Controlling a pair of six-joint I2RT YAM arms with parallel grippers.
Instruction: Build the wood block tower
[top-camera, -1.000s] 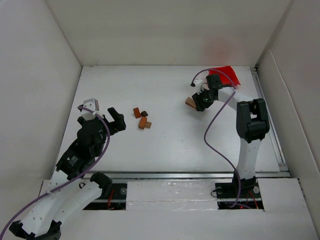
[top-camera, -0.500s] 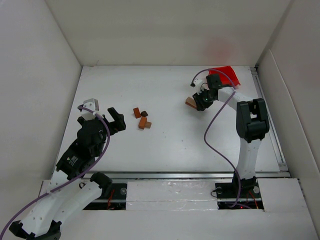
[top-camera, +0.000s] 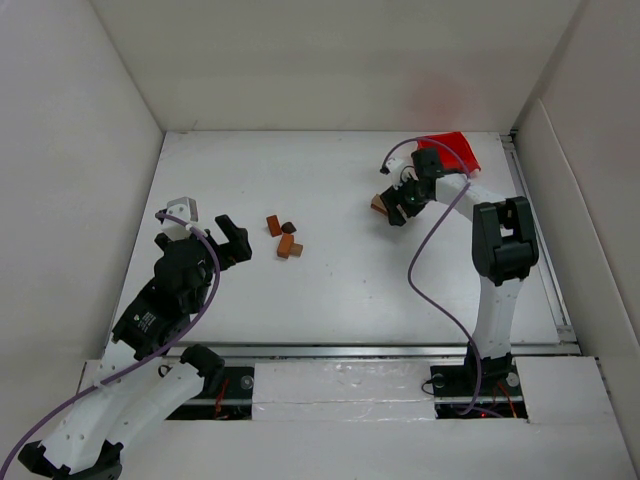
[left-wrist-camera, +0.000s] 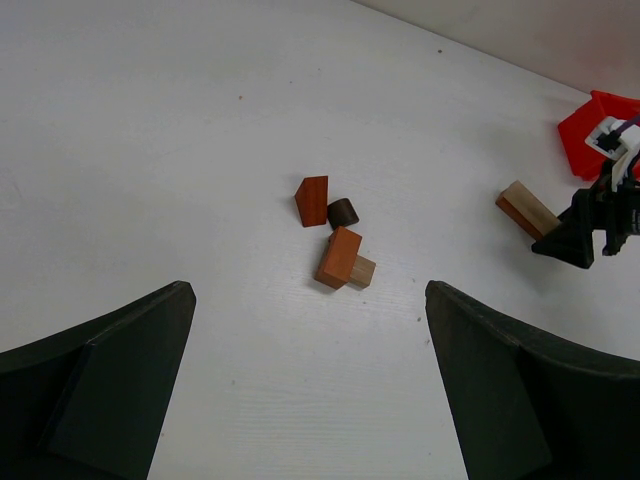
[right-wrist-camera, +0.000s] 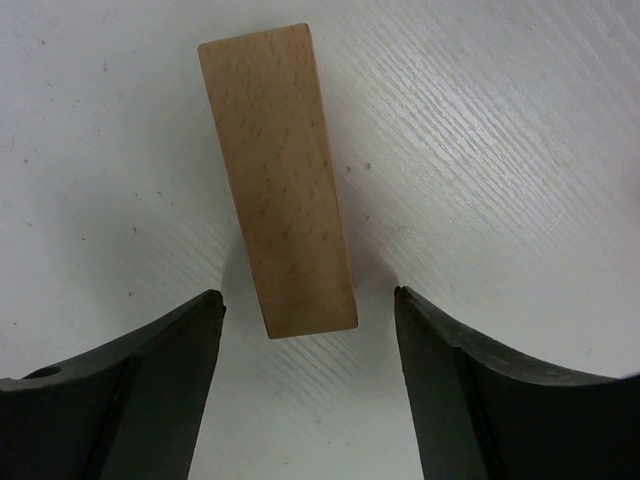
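Top view, wood blocks (top-camera: 283, 237): four small pieces, reddish-brown to tan, lying loose in a cluster on the white worktop (top-camera: 330, 290), left of centre.
Top view, long tan block (top-camera: 379, 203): one, well apart from the cluster, toward the right rear, at the tip of the right gripper (top-camera: 392, 210).
Top view, red bin (top-camera: 452, 151): one, at the right rear corner; what it holds cannot be told.
Top view, left gripper (top-camera: 232, 240): spread wide, near the cluster, holding nothing.
Left wrist view, cluster: one red-brown wedge (left-wrist-camera: 312, 200); one dark rounded piece (left-wrist-camera: 343, 212) just beside it; one orange-brown block (left-wrist-camera: 338, 257); one small tan cube (left-wrist-camera: 362, 271) touching that block's side.
Left wrist view, count: five wooden pieces in all.
Right wrist view, long tan block: pale, fine-grained, flat on the worktop, its near end inside the right gripper's opening.
Right wrist view, right gripper: spread, a gap on each side of the block, pinching nothing.
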